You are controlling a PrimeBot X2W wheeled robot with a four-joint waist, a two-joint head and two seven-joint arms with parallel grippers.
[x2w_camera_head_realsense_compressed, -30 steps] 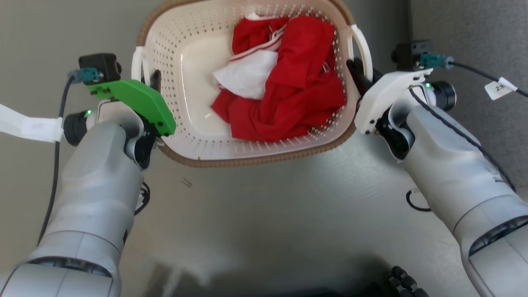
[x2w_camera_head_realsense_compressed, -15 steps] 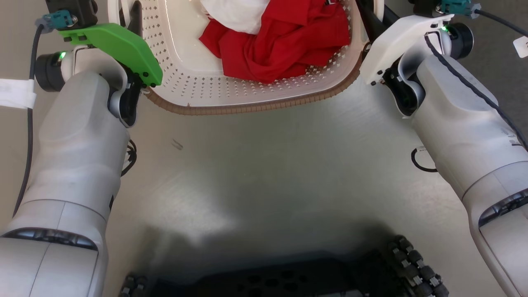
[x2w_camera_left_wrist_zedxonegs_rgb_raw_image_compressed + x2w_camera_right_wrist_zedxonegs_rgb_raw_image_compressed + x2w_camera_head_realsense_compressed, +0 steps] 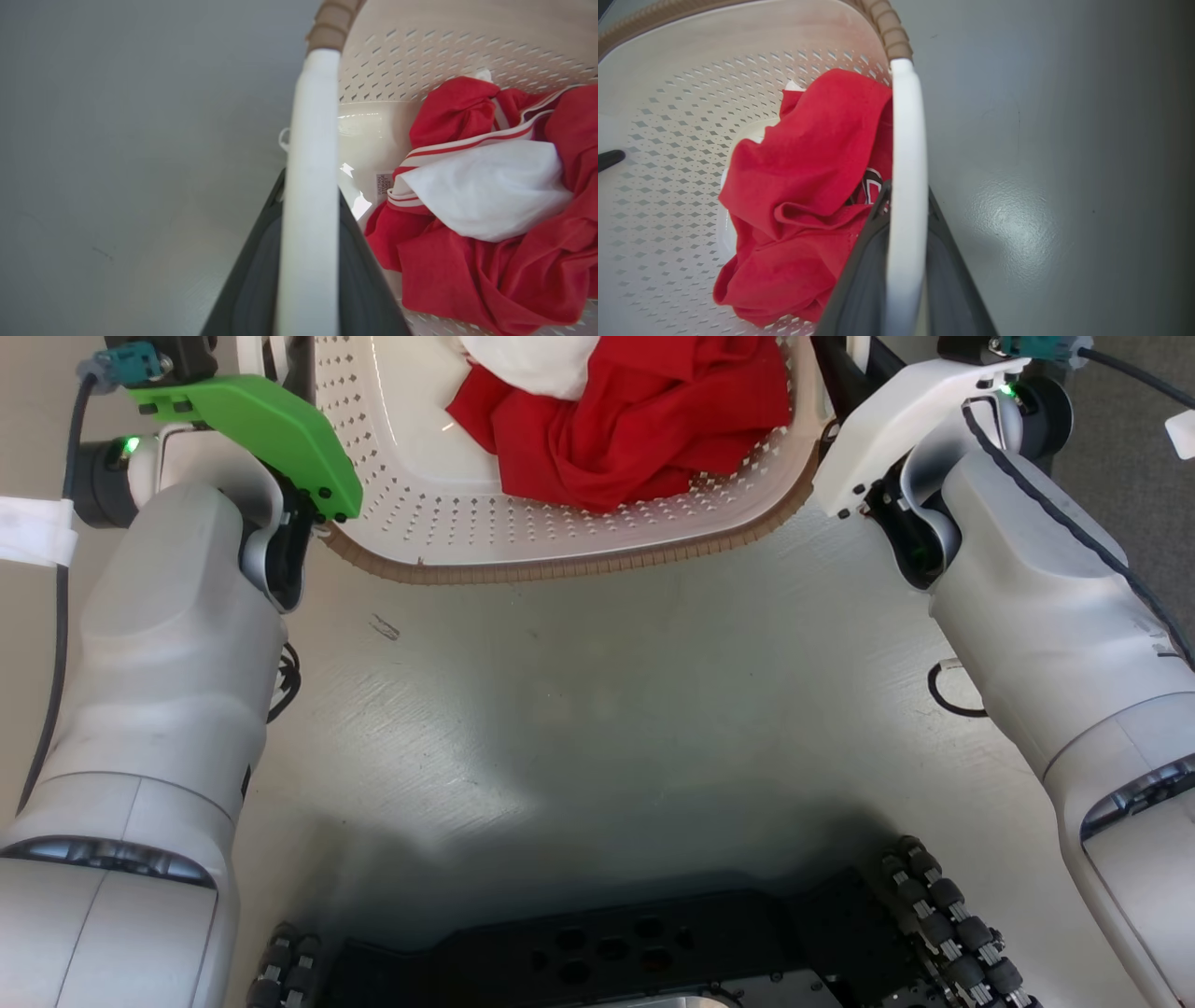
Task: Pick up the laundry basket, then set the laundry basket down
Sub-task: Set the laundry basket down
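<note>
Plainly the basket [image 3: 560, 569], with red and white clothes [image 3: 644, 429] heaped inside, sits between the two arms at the top of the head view; it seems to be on the pale floor [image 3: 597, 709], or all but on it, though its underside is hidden. The left claw [image 3: 310, 186] is clamped on one white handle [image 3: 308, 116], a dark finger either side, and the right claw [image 3: 908, 191] pinches the other handle [image 3: 906, 116] likewise. The lowering looks all but done, so next both claws should open and let go of the handles.
</note>
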